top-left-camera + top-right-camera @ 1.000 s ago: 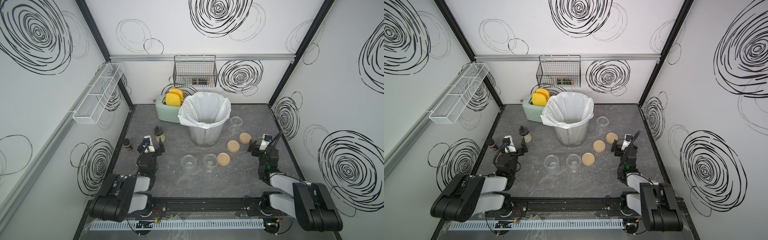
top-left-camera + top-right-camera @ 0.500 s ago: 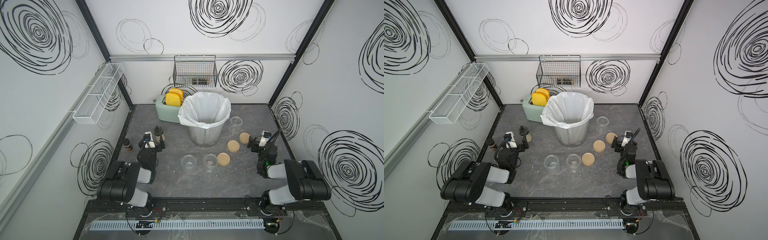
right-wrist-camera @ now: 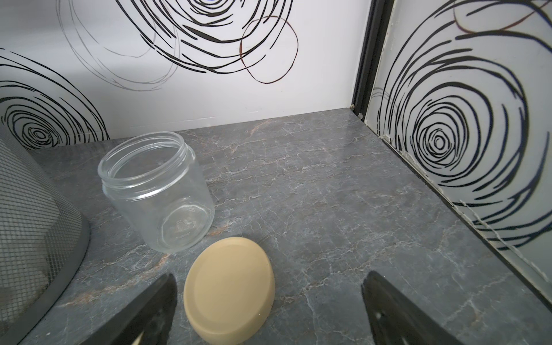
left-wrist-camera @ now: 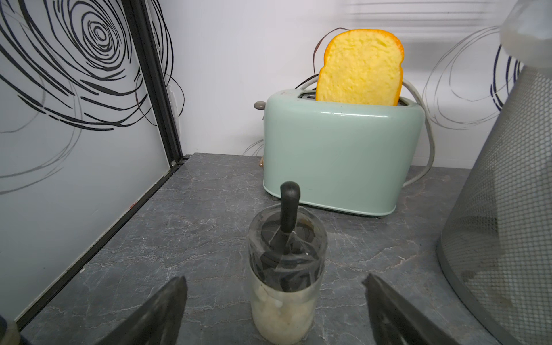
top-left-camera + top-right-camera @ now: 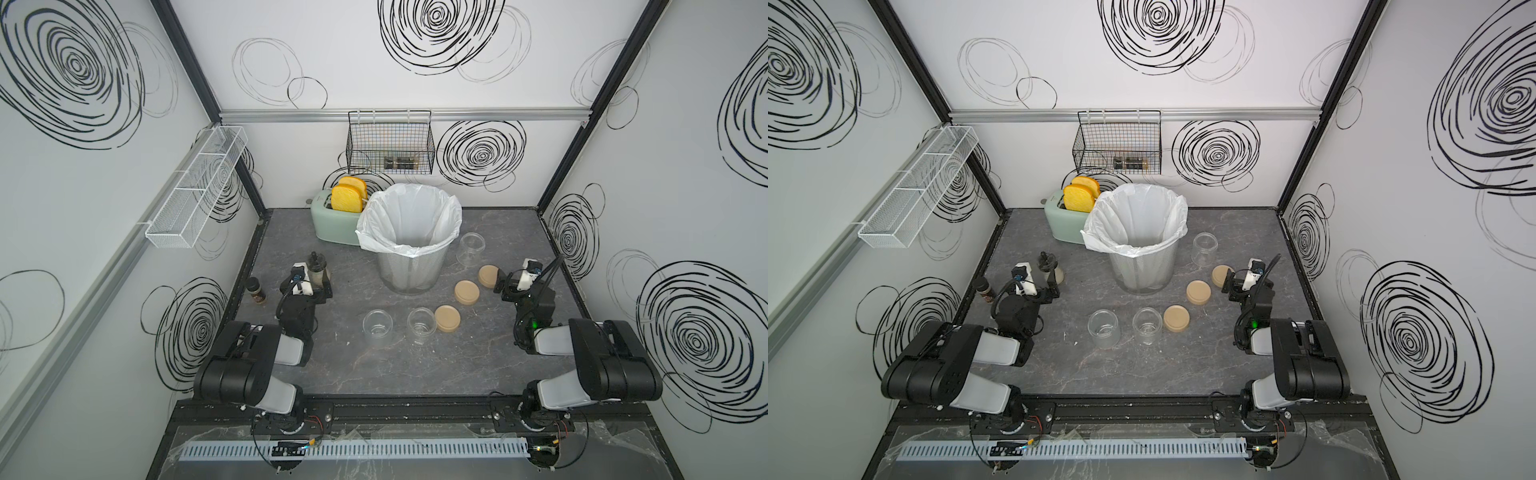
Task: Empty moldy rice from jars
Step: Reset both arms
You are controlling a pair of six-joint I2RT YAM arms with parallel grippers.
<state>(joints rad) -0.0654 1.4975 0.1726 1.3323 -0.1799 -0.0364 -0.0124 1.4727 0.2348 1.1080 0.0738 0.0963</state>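
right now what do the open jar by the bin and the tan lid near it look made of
Open jar: clear, glossy glass or hard plastic; countertop shows through its walls.
Tan lid: matte, likely plastic; even colour, no grain.

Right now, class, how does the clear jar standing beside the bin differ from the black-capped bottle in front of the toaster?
1. The jar is open, with no lid on it; the bottle is closed by a black top.
2. The jar looks empty; the bottle holds a pale mass at its bottom.
3. The jar stands on the right of the bin, the bottle on its left.
Both are clear, upright and stand on the table.
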